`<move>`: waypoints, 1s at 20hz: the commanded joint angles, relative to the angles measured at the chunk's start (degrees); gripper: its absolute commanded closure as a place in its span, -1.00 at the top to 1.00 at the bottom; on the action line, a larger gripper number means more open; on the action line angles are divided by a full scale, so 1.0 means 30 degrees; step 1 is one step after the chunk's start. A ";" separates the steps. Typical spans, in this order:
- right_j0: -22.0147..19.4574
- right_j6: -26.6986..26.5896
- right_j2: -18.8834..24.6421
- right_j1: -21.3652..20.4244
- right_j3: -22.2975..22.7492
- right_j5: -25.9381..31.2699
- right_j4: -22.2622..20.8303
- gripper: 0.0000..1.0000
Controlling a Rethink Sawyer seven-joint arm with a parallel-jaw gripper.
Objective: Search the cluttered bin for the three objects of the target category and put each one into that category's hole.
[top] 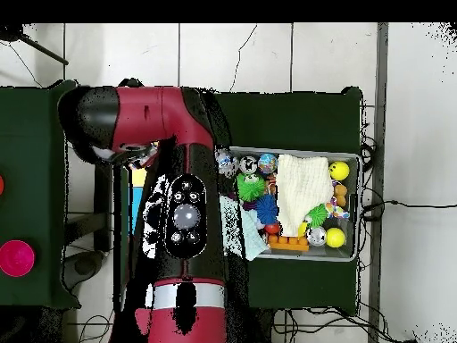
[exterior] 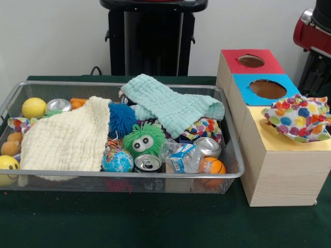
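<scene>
bin: wire mesh basket on green table, packed full
cloths: cream muslin draped over bin's 9 o'clock half; mint muslin across 12 to 2 o'clock, one end over the back rim
cans: 3 showing in front view, 1 at 6 o'clock, 1 at 4 o'clock, 1 at 10 o'clock
balls: yellow ball at 10 o'clock, globe ball just beside the 6 o'clock can, mini basketball at 5 o'clock, smiley ball at 8 o'clock
fuzzy toys: green one with googly eyes mid-bin, blue spiky one touching its 10 o'clock side
bottle: crushed clear plastic between the 6 o'clock can and the basketball
box: wooden sorter at 3 o'clock of bin; red hole farthest, blue hole next, yellow top nearest
on box: polka-dot cloth crumpled over the yellow top, hole hidden
arm: red-black Sawyer arm fills overhead view at 3 o'clock of bin, over the box
gripper: hidden under arm, cannot tell open or closed
</scene>
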 commanded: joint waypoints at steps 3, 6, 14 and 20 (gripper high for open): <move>-0.0853 0.2380 0.0477 0.0479 0.3960 -0.3469 0.0282 -1.00; -0.0979 0.1778 0.0547 0.0387 0.4840 -0.4611 0.0019 -1.00; -0.0948 0.0606 0.0184 0.1075 0.5316 -0.6355 -0.1193 -1.00; -0.0830 0.1045 0.0097 0.1452 0.5954 -0.7051 -0.1268 -1.00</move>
